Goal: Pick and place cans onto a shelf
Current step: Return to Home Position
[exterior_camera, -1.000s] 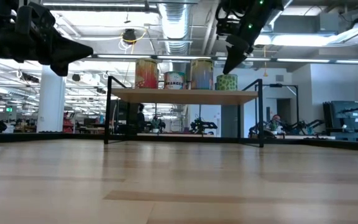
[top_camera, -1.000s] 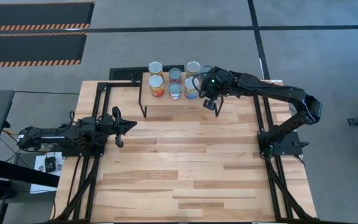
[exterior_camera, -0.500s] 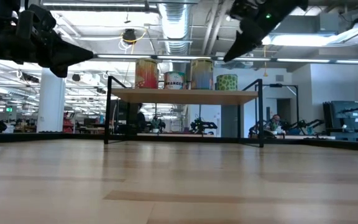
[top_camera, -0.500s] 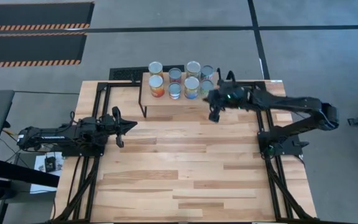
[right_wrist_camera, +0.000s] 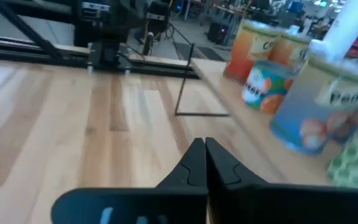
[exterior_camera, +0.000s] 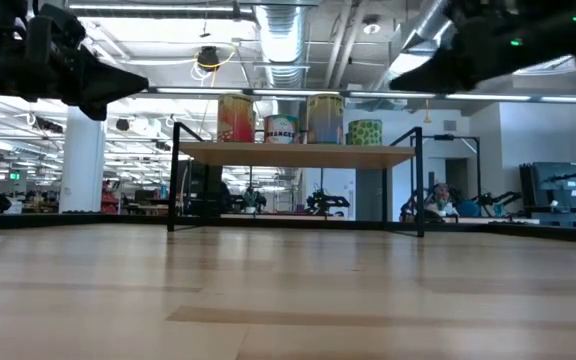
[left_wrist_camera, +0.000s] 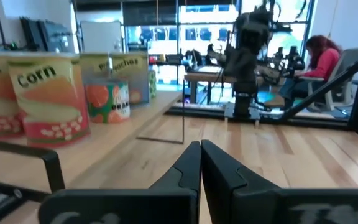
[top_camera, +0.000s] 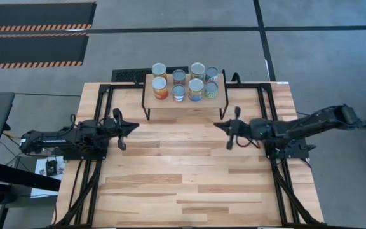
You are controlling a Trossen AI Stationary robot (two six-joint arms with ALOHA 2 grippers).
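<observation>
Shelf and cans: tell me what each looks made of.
The shelf top looks like light, matte wood, with visible grain; its thin legs look like black-painted metal rod, probably. The cans seem metal, given their shiny silver tops, wrapped in printed, likely paper labels.

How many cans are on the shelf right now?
8 cans, all on the shelf: four in the back row, four in the front row. None looks hidden from above.

8 cans (top_camera: 196,89) fill the shelf (top_camera: 184,100) top, open table (top_camera: 183,168) between left gripper (top_camera: 135,127) and right gripper (top_camera: 218,126)
</observation>
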